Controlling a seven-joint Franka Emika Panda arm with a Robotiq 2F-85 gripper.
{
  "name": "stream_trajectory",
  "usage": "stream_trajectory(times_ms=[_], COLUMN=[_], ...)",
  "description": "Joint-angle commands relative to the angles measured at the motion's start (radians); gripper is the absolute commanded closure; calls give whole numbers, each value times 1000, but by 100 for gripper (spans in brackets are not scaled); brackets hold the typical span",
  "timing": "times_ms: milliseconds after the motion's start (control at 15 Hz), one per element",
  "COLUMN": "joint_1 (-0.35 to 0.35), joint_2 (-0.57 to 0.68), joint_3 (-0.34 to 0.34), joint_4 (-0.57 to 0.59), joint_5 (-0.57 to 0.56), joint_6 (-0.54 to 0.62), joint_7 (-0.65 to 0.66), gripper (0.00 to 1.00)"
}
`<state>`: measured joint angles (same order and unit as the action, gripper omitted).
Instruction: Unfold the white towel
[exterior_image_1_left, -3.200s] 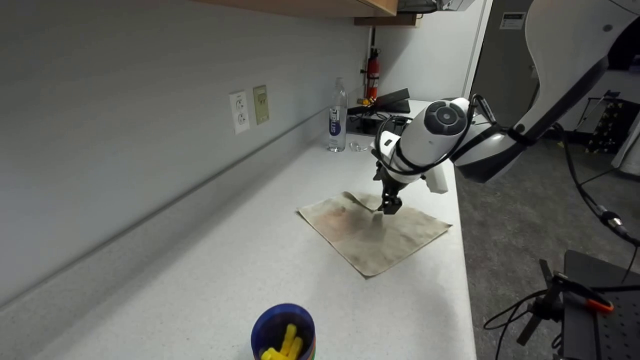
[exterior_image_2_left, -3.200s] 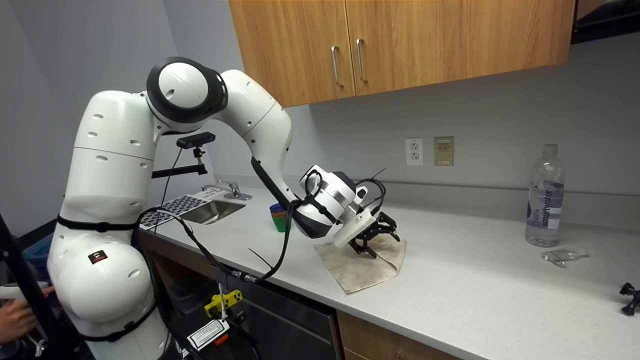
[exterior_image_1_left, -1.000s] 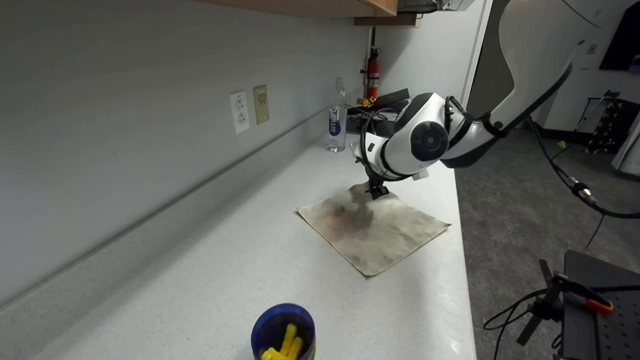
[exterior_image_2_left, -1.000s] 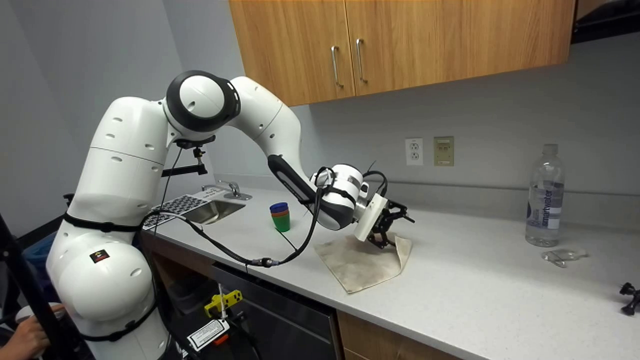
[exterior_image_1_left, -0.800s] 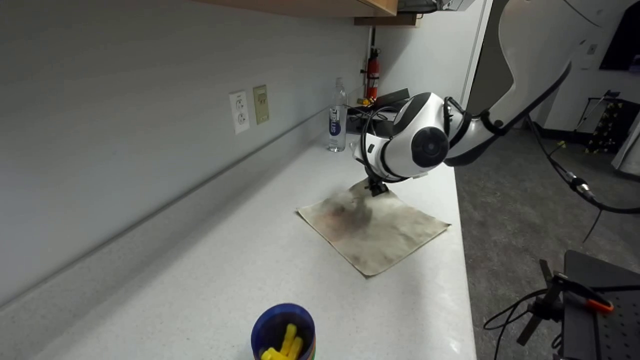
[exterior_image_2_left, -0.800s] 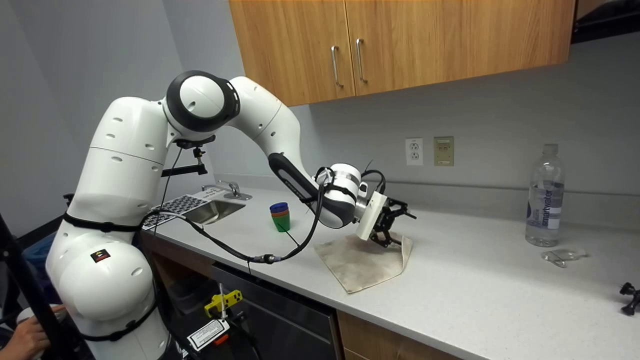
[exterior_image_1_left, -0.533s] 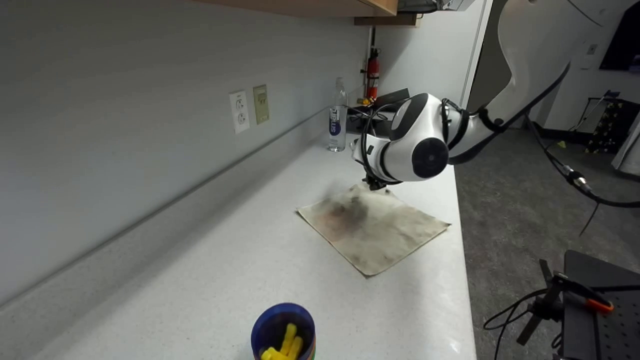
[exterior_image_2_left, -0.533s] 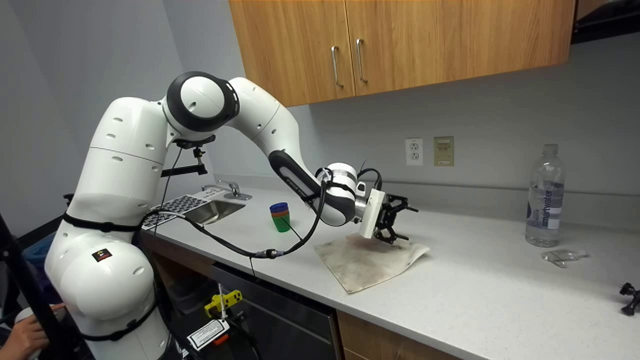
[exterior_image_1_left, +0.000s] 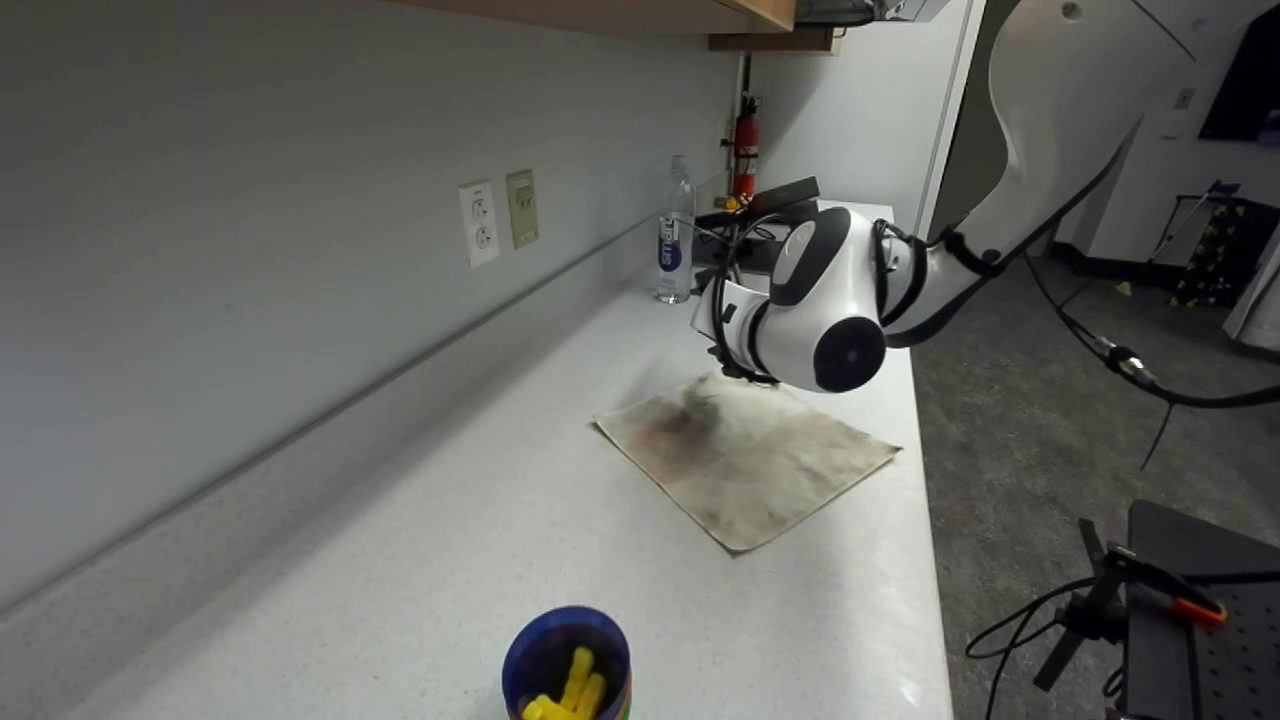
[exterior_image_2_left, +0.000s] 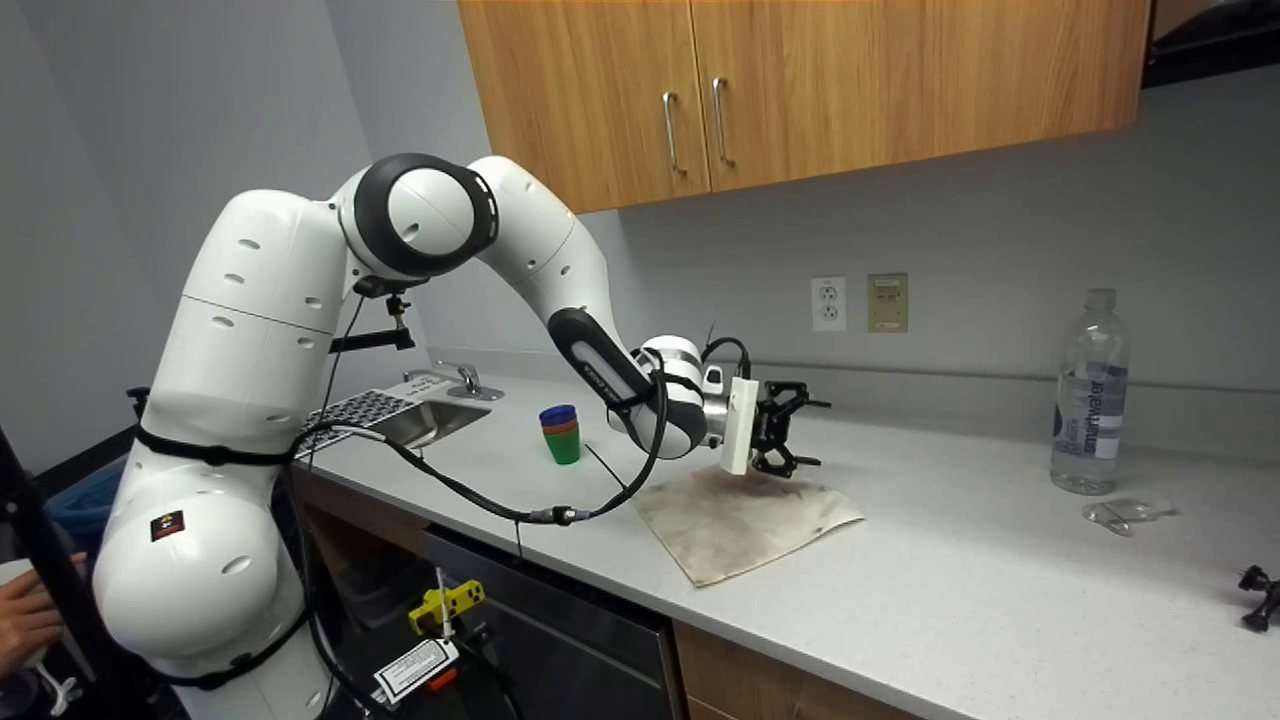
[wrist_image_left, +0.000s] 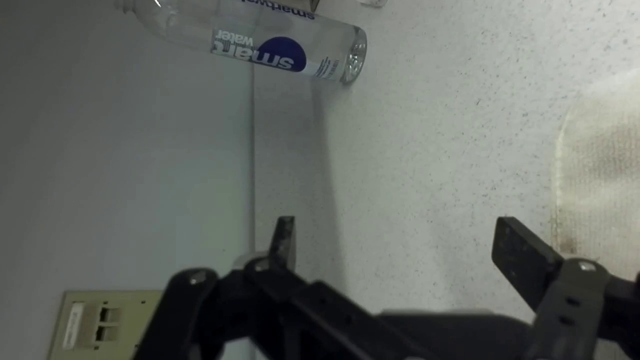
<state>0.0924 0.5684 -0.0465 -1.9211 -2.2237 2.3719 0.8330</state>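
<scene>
The white towel (exterior_image_1_left: 770, 470) is beige with dark and reddish stains. It lies spread on the counter in both exterior views (exterior_image_2_left: 735, 535). Its far edge by the bottle side looks slightly raised in an exterior view. Its rounded edge also shows at the right of the wrist view (wrist_image_left: 605, 190). My gripper (exterior_image_2_left: 820, 433) is open and empty, above the towel's wall-side part and apart from it, pointing sideways along the counter. In the wrist view the fingers (wrist_image_left: 395, 240) are wide apart with counter, wall, the water bottle and the towel's edge behind them. In an exterior view the arm hides most of the gripper.
A water bottle (exterior_image_2_left: 1090, 400) stands near the wall, with a small clear object (exterior_image_2_left: 1128, 513) beside it. Stacked coloured cups (exterior_image_2_left: 561, 434) holding yellow pieces (exterior_image_1_left: 570, 690) stand on the counter (exterior_image_1_left: 400, 600). A wooden cabinet (exterior_image_2_left: 800, 90) hangs above. A sink (exterior_image_2_left: 428, 422) lies beyond.
The gripper held up a towel flap with open fingers, then let it go. The flap has dropped outward toward the bottle. The gripper has backed off and levelled out sideways.
</scene>
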Motion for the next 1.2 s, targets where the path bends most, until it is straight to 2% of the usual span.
stream_trajectory(times_ms=[0, 267, 533, 867, 1133], joint_1=[-84, -147, -202, -224, -247], joint_2=[2, 14, 31, 38, 46], joint_3=[84, 139, 179, 194, 214], joint_4=[-6, 1, 16, 26, 44], joint_5=[-66, -47, -47, -91, -171], joint_6=[-10, 72, 208, 238, 299], joint_7=[65, 129, 219, 282, 348], gripper=[0, 0, 0, 0, 0])
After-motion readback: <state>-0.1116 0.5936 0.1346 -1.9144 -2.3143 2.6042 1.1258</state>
